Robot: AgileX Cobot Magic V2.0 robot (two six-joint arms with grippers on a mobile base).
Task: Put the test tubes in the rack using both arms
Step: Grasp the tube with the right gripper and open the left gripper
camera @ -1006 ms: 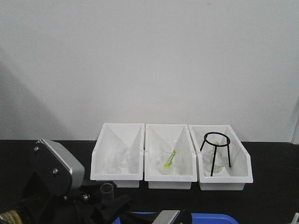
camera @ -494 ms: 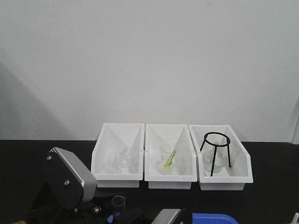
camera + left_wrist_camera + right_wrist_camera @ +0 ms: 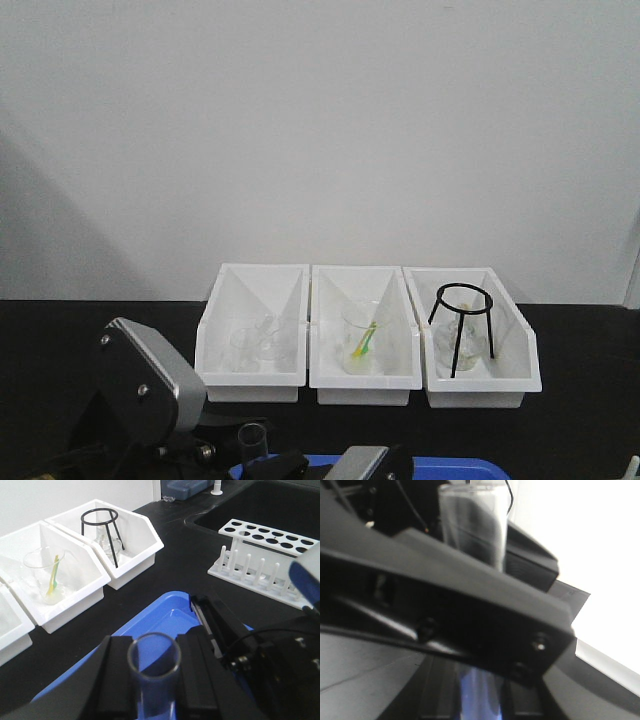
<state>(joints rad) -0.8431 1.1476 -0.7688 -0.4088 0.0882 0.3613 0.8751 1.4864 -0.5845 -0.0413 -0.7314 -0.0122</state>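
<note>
**Tube held upright over the tray, rack waiting to the side**

A plain white wall (image 3: 320, 130) backs a black bench top (image 3: 180, 550). Three white bins (image 3: 362, 388) sit in a row against it. The middle one holds a glass beaker (image 3: 45, 570) with a yellow-green stick inside, and another holds a black wire tripod (image 3: 102, 530). A blue tray (image 3: 165, 617) lies nearer the robot.

The left gripper (image 3: 152, 680) is clenched on one test tube (image 3: 152, 667). Its black fingers (image 3: 117, 675) press both sides of the glass below the open rim. The tube stands upright above the tray, probably so the lower length stays free for the other arm to take.

The right gripper (image 3: 477, 700) is close beside the tube. Its wrist view is blurred and filled with dark housing, so I cannot tell whether it is spread or closed.

The white rack (image 3: 252, 534) stands well apart on the bench, with its holed plate and peg row unobstructed. No tube shows in it, so the transfer looks to be at an early stage.
</note>
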